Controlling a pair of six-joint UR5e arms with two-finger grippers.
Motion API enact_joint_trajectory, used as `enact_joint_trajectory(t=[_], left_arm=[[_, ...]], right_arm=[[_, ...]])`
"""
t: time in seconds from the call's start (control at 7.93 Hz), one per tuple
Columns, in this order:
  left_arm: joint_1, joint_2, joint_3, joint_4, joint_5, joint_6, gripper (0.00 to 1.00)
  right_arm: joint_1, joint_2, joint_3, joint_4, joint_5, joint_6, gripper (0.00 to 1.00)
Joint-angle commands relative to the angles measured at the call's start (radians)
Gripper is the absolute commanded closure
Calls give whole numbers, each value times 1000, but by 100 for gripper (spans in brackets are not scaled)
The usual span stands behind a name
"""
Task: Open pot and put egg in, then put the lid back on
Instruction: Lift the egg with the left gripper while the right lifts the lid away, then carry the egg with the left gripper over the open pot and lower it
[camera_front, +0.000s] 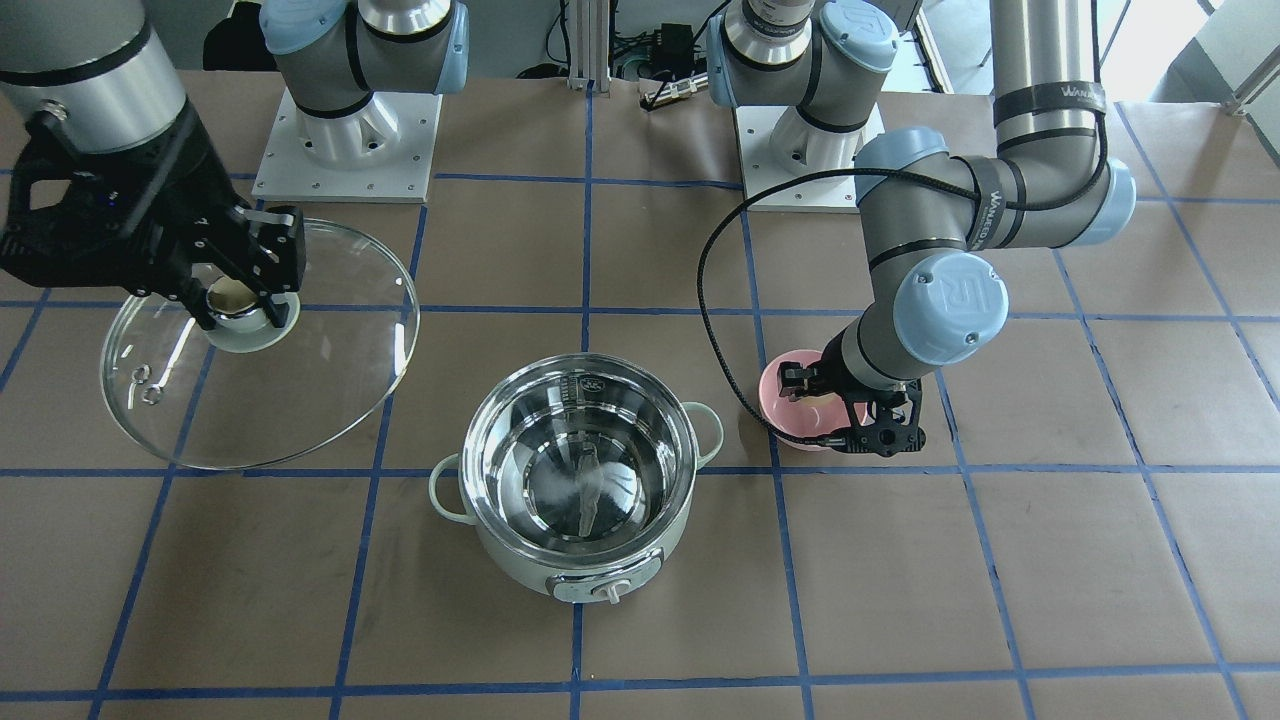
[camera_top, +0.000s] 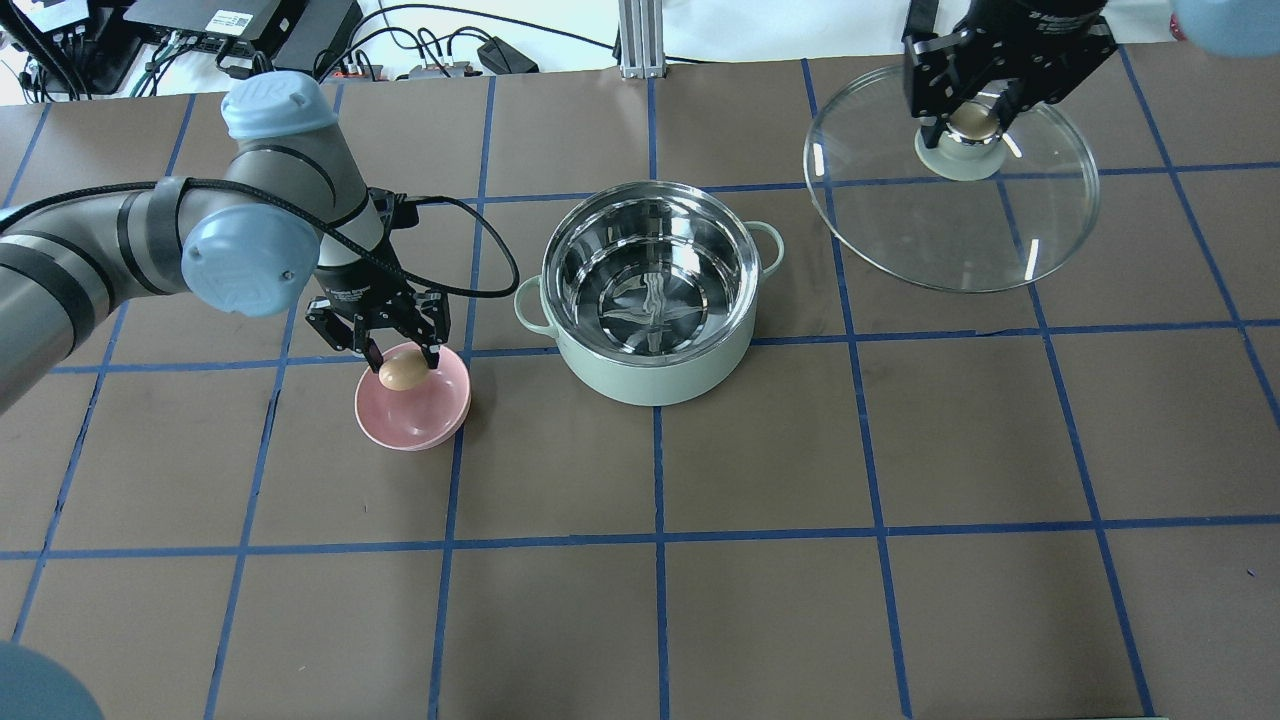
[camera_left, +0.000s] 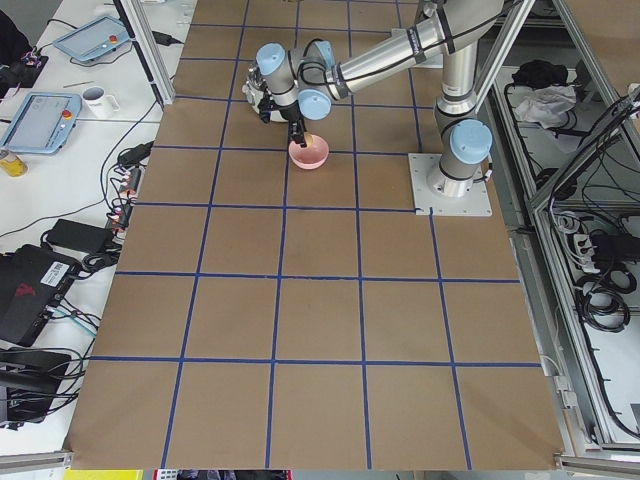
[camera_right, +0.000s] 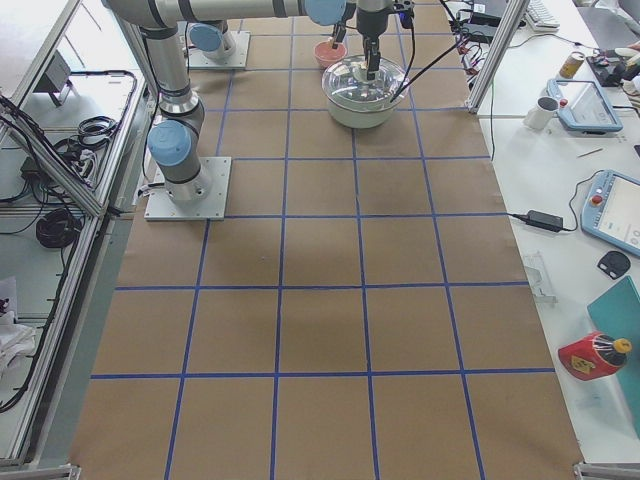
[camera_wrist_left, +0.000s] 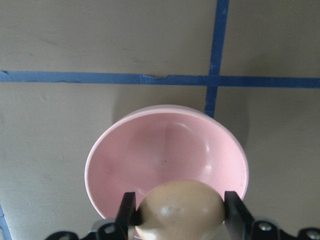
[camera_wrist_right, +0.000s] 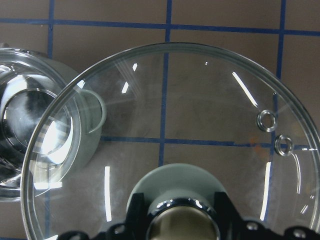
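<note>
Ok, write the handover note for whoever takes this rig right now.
Grippers: the left gripper is shut on the egg, over the pink bowl. The right gripper is shut on the knob of the lid, which it holds off to one side of the pot.
Pot: open, nothing inside.
Done: lid off, egg gripped.
Left: carry the egg into the pot, release it, put the lid back on.

egg (camera_wrist_left: 179, 210): bottom edge crops it | lid (camera_wrist_right: 200, 125): rim cropped right, bottom
</note>
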Motion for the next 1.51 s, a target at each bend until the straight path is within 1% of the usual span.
enact_joint_trajectory(t=[0.0,0.13,0.25,0.38,0.5,0.63,0.76,0.88,1.01,1.39], left_arm=[[-20,71,75,-22,-43,-27,77],[-49,71,119,-19,-77,-105,80],[-107,65,165,-1,-94,-180,82],[-165,50,193,89,-99,-252,82],[-208,19,201,152,-110,-333,82],[-275,-5,201,257,-110,-413,83],[-328,-45,201,310,-105,-476,85],[-354,-102,207,382,-105,-529,86],[-366,-139,206,411,-101,-529,86],[-389,-218,198,422,-96,-555,86]], right_arm=[[-129,-19,20,19,4,-186,100],[-137,-19,20,19,-1,-188,100],[-138,-19,22,19,-1,-188,100],[-138,-21,22,23,-1,-188,100],[-138,-19,22,21,4,-188,100],[-138,-19,23,24,1,-188,100],[-138,-19,26,26,1,-188,100],[-138,-19,29,23,-1,-188,100],[-138,-19,29,21,1,-188,100],[-138,-19,31,33,-1,-188,100]])
